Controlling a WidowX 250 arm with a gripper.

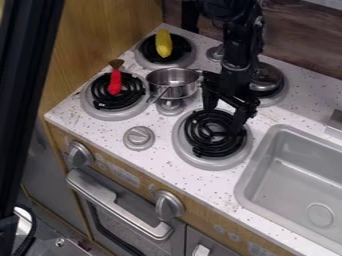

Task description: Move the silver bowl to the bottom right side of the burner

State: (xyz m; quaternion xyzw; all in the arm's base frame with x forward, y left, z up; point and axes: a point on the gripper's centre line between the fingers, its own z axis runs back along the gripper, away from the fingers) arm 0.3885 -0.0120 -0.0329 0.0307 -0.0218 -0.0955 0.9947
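The move looks undone: the silver bowl (pixel 175 90), which I take to be the handled vessel, is amid the burners, left of the gripper (pixel 224 118), and has yet to be grasped and set at the near right burner (pixel 202 160). Its inside shows bare metal, while a rounded silver piece (pixel 269 78), possibly the bowl meant instead, sits on the far right burner (pixel 282 93). The fingers are apart, clamped on nothing, above the near right burner.

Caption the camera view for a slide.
Open tool over a front burner, beside a silver pot; corn and red-handled brush on other burners.
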